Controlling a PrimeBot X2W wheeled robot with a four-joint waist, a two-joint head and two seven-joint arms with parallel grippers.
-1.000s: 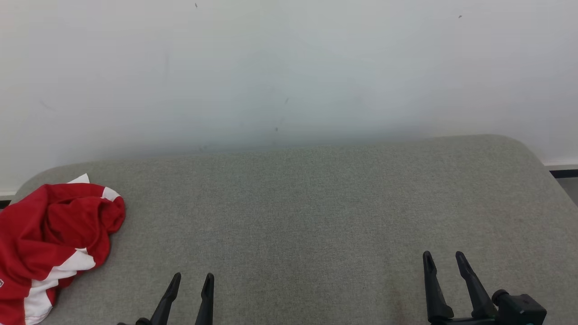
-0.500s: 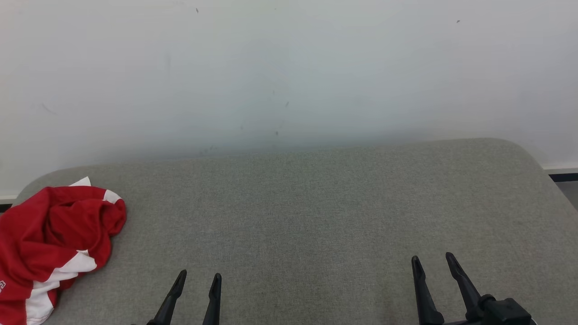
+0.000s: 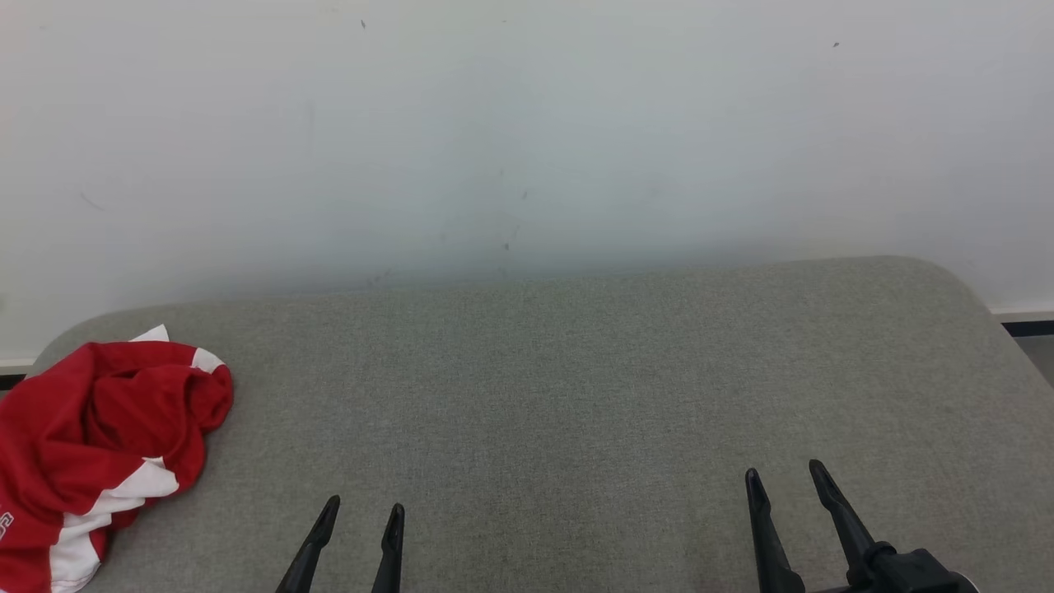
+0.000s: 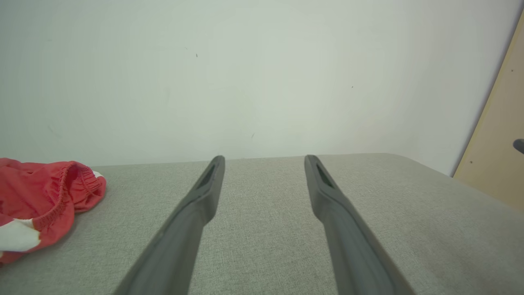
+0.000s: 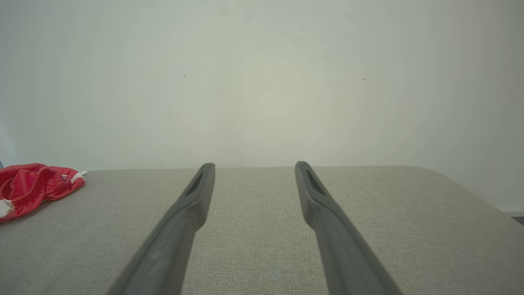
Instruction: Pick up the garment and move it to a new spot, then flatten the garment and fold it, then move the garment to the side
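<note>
no legible txt; garment (image 3: 99, 428) mark unclear.

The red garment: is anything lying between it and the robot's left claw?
Nothing visible does. The red garment lies crumpled at the left end of the grey padded surface, and just bare fabric stretches between it and the open left gripper.

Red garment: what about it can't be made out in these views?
- Head view: the red and white garment runs off the left and bottom edges, so its full outline is cut off.
- Head view: a printed mark at the left edge is cropped and unreadable.
- Left wrist view: crumpling hides all but a gathered elastic edge; the frame cuts its left side.
- Right wrist view: small at the left edge, detail lost.
</note>
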